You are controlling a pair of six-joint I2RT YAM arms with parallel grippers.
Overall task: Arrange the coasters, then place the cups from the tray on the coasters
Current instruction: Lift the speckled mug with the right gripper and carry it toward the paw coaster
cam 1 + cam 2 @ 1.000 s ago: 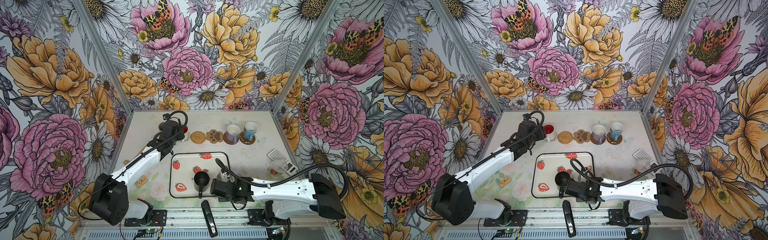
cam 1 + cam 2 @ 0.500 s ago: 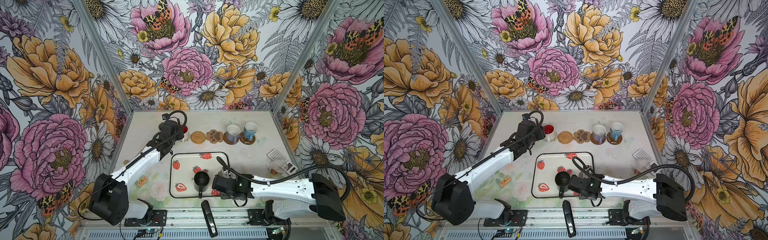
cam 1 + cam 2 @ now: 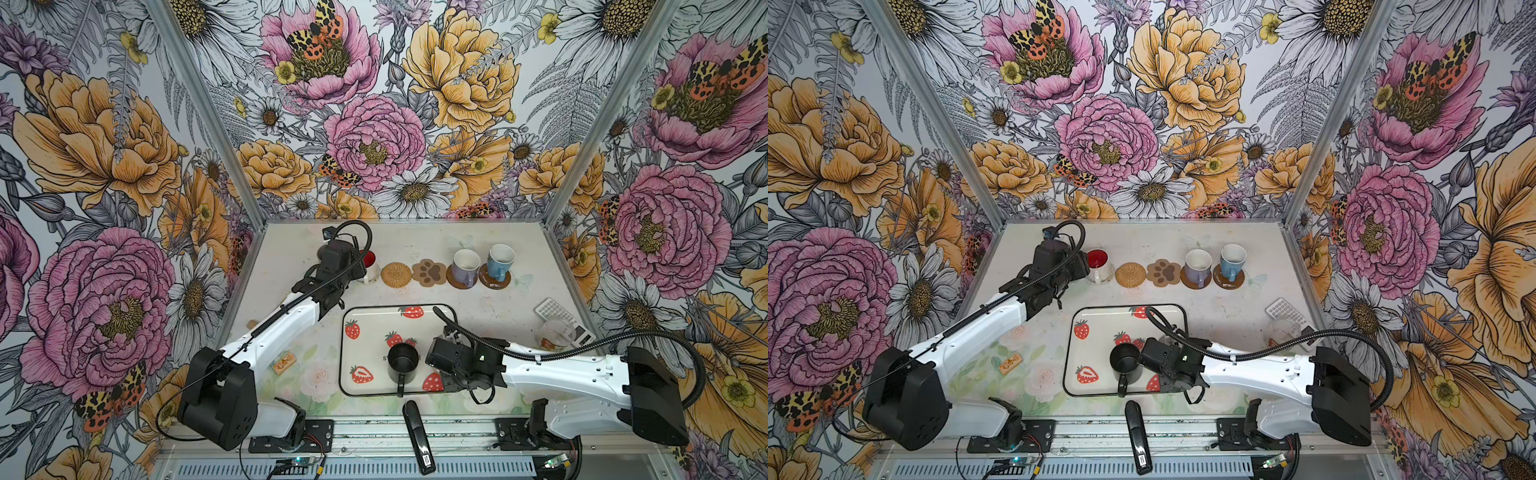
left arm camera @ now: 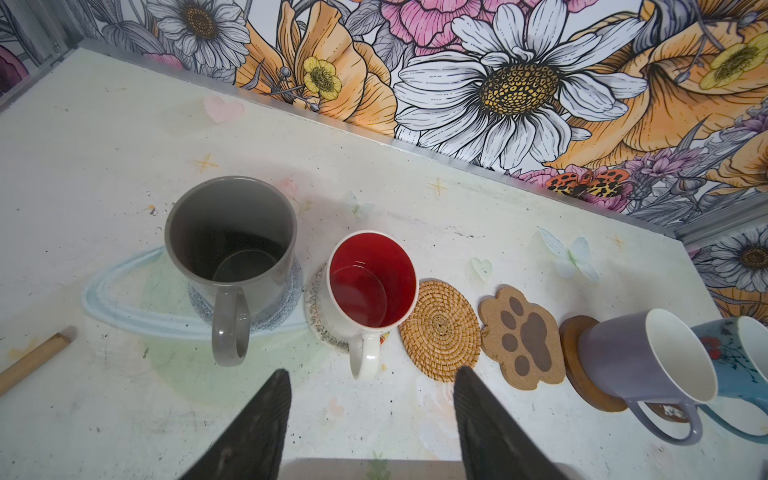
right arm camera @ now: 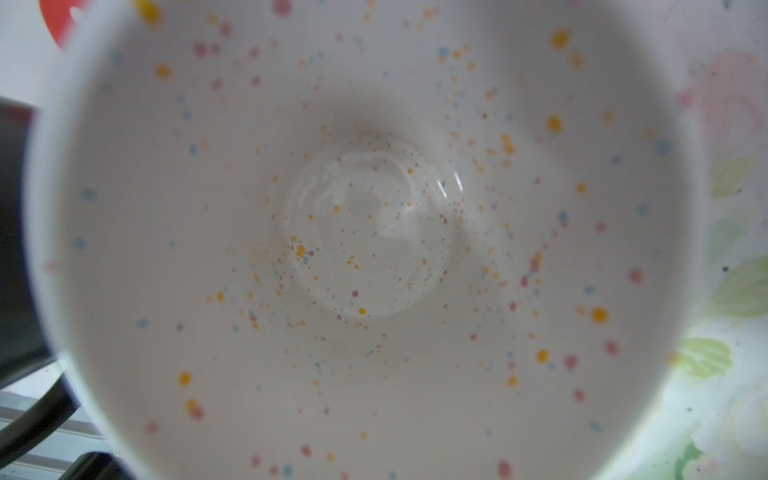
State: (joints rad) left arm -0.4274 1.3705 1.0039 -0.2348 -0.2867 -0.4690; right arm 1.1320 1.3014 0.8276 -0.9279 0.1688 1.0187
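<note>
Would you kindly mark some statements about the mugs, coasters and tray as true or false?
1. The black mug stands on the tray. True.
2. The paw coaster lies between the rattan coaster and the lavender mug. True.
3. The rattan coaster carries a mug. False: it is bare.
4. The grey mug sits on the crocheted coaster. True.
5. The left gripper clamps the red-lined mug by its handle. False: its jaws stand apart, gripping nothing.
</note>
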